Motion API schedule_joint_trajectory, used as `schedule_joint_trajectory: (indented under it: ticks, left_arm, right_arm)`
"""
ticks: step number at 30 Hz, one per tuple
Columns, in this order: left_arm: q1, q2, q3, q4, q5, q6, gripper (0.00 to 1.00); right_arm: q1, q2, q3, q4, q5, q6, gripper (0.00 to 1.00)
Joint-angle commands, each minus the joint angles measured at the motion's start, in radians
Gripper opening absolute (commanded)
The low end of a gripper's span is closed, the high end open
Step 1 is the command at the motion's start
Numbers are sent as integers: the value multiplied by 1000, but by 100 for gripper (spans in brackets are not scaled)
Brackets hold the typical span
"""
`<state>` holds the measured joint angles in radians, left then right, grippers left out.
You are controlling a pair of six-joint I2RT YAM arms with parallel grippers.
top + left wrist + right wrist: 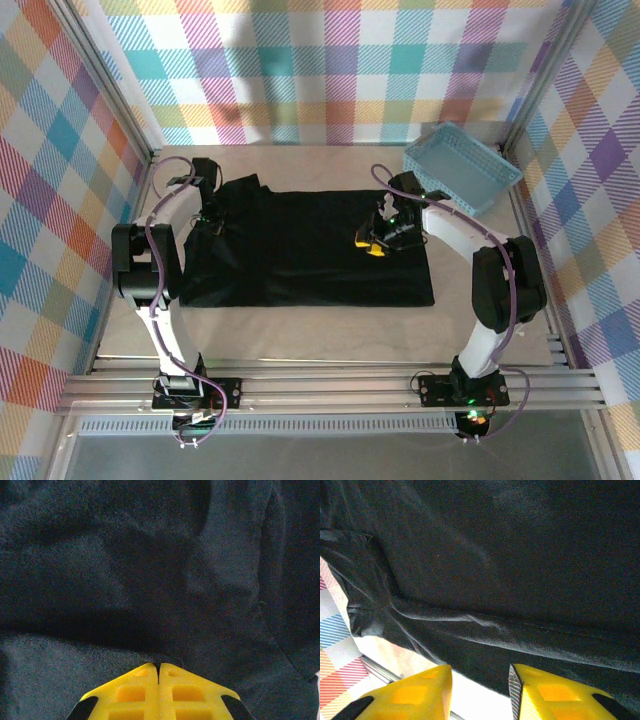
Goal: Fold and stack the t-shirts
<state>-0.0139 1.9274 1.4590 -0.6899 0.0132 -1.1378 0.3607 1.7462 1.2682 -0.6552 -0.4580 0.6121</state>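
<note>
**A:** Going near to far: bare table (pixel 320 335) in front of the arm bases, then the shirt (pixel 300 260), lying flat across the middle with its near edge pretty straight. It's already folded in half lengthwise, I'd say, and there's no stack anywhere.

**B:** What are the claws up to?

**A:** The right claw (pixel 480 675) hangs over the right part of the shirt. Its jaws are partly apart with nothing in them. From its wrist cam, a hem runs just past the fingertips and pale table shows through the gap. The left claw (pixel 159 669) is farther back at the far-left corner, jaws fully together. A ridge of cloth runs right into the tips, so it looks like it has a small pinch of shirt.

**B:** So what goes wrong from here?

**A:** Mostly that pinch. It's a shallow bite right at the tips, so a quick lift could let the cloth slip out. I also can't tell whether it has one layer or two. And the far-left corner is already rumpled, so folding from there bakes in the wrinkle.

**B:** And the right side?

**A:** If the left pulls alone while the right holds nothing, the shirt drags and skews. The basket (pixel 462 170) sits far right, clear of the cloth, so no worry there.
</note>
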Motion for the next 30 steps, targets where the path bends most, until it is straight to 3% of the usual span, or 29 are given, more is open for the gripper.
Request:
schedule_joint_trajectory:
  ticks: [1,4,5,7,8,10,12,19,22,30]
  left_arm:
    - [14,-5,-11,-50,-38,-17,0]
    - [17,9,-11,-20,-19,-4,1]
    - [17,16,-11,2,-5,7,8]
    - [19,27,-3,29,12,35,37]
    - [18,24,4,21,7,47,47]
    - [14,-11,5,-21,-19,76,54]
    - [14,-79,-38,-71,-42,79,52]
    - [-58,-318,-377,-109,28,23,25]
    - [-63,-289,-447,-50,67,24,20]
    - [-55,-157,-451,-86,-34,41,21]
  right_arm:
    - [3,4,19,-16,-16,-17,36]
    - [3,1,14,-14,-13,-15,36]
    - [4,0,13,-14,-12,-16,36]
    - [3,-3,10,-14,-9,-14,36]
    - [4,-4,7,-17,-4,-14,36]
    - [3,-19,-9,-18,19,-9,36]
    - [-2,-43,-36,-16,44,3,35]
    - [-44,-51,-148,-45,90,64,25]
    - [-49,-18,-161,-60,117,58,24]
    - [-33,148,-87,-159,195,-21,23]
